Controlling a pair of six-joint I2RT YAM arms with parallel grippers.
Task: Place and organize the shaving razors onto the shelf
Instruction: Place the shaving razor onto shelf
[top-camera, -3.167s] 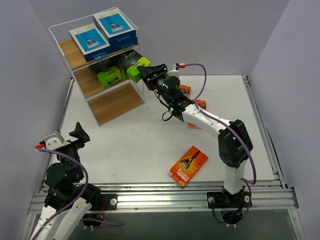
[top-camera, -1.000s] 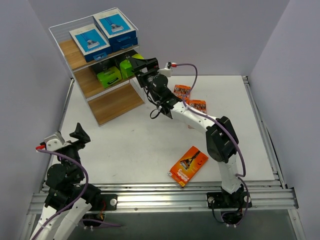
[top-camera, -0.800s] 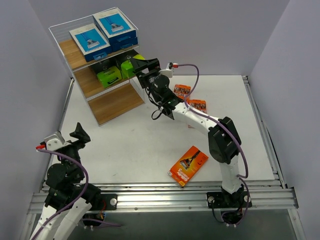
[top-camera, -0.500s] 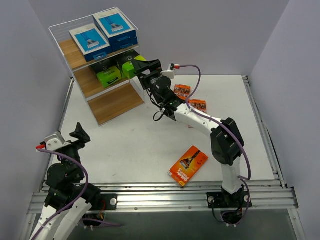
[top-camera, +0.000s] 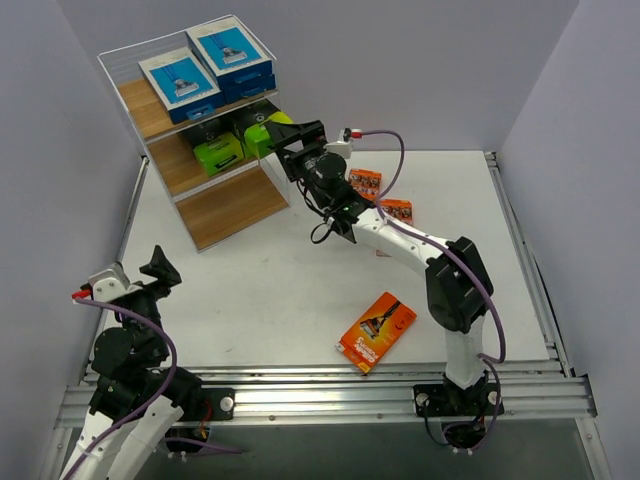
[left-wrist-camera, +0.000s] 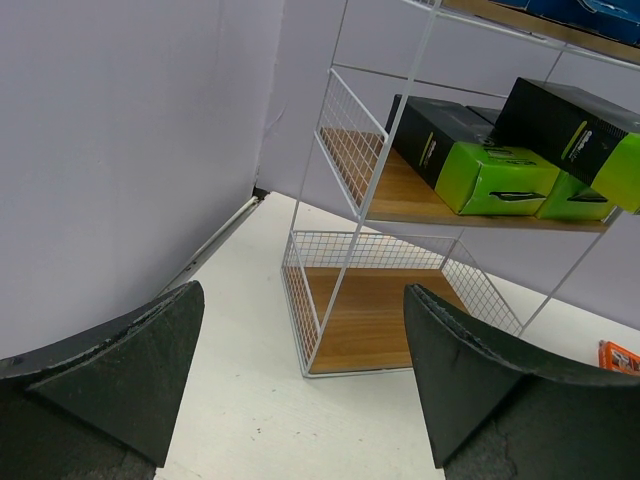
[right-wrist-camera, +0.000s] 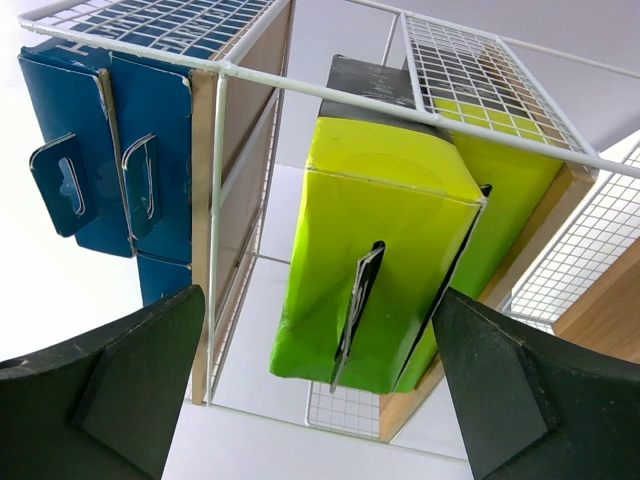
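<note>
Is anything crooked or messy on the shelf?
Yes. One black-and-green pack lies tilted on top of the other packs on the middle board, and its green end seems to stick out sideways. Three orange packs lie scattered on the table.

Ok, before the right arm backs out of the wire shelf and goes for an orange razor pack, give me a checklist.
1. Release: ok, right pincer stands wide either side of the black razor pack with the lime-green end, not clamped.
2. That pack settled on the middle wooden board: cannot tell; it looks tilted atop another green pack.
3. Bottom wooden board free: ok, bare.
4. Next pick: ok, nearest flat orange razor pack lies unobstructed on the white table.
5. Other arm clear: ok, left pincer open, away from the tall white-wire shelf.
</note>
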